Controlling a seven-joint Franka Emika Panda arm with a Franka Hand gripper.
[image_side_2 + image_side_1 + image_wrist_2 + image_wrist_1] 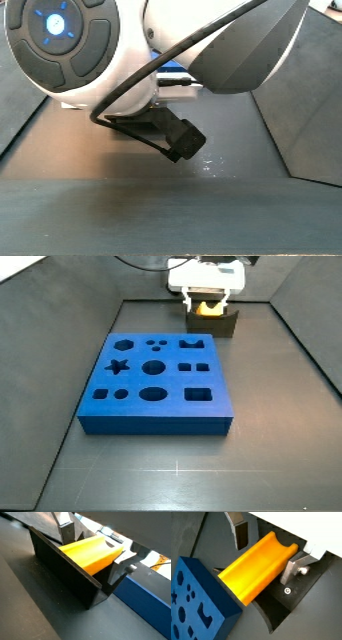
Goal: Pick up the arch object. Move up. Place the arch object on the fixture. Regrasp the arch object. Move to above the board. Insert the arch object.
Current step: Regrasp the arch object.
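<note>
The yellow-orange arch object (251,569) lies in the dark fixture (272,611), notch side up, in both wrist views. My gripper (267,556) straddles it, open. One finger (241,536) stands clear of the piece, while the other finger (294,571) is close beside it. Seen from the opposite side of the wrist, the arch object (85,556) rests between the fixture walls (67,572). In a side view the gripper (209,298) hangs over the fixture (219,326) at the far end, with the arch object (206,309) showing between the fingers. The blue board (154,381) lies nearer, apart from it.
The board's corner (198,597) sits right beside the fixture, and its edge (143,602) runs along the same side. Dark walls enclose the floor (267,456). The robot's arm (134,50) fills much of the upper half of a side view.
</note>
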